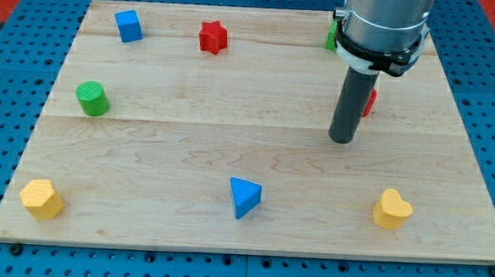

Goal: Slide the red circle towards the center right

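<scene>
- Roughly, going from the view's left: a yellow block (41,198) sits at the bottom-left corner of the wooden board (187,152), a green cylinder (92,98) at mid-left, and a blue block (129,25) near the top-left; none of these matters for the push.
- Further right, a red star (212,36) lies near the top edge and a blue triangle (244,197) near the bottom centre, both well apart from the work.
- Then comes my tip (341,141), resting on the board right of centre; it has nothing to grasp with, so it holds nothing and can only push.
- Just beyond the rod on its right side, the red circle (368,102) shows only as a sliver, mostly hidden behind the rod; whether they touch I cannot tell.
- To do the step well, I judge my tip should stay on the circle's left side and press through its middle, slowly, so it slides rightward without slipping off around the rod.
- A green block (330,37) peeks out behind the arm's collar at the top, and a yellow heart (391,209) sits at bottom right; both look clear of a straight rightward path.
- The rod hangs upright from the grey wrist, which enters from the view's top right.
</scene>
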